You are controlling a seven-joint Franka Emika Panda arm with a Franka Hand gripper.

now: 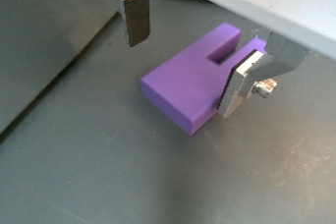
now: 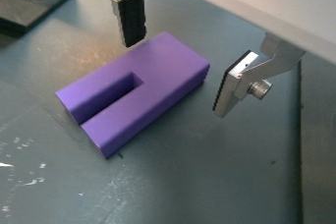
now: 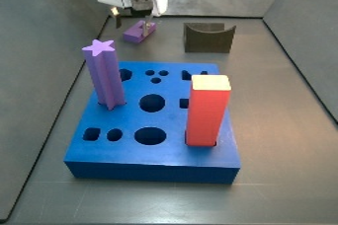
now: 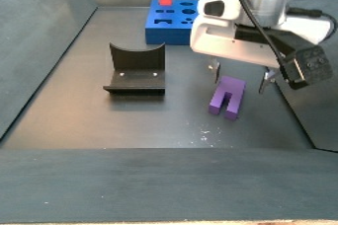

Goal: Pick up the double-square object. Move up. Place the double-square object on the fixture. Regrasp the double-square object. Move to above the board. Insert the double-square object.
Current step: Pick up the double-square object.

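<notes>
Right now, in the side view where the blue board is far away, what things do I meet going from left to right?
Dark fixture → blue board → purple double-square block on the floor, with the gripper above it, jaws open on both sides.

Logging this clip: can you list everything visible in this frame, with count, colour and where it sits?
double-square object: one, light purple, lying on the dark floor, between the open fingers in both wrist views, not lifted.
fixture: one, dark grey-black, notched top, on the floor apart from the board.
board: one, blue, many shaped holes, on the floor.
star-topped column: one, purple, standing upright in the board.
red block: one, red with a pale top, standing upright in the board.
gripper: one, silver fingers with dark pads, open, low over the double-square object, a finger on either side of it; whether a pad touches cannot be told.
</notes>
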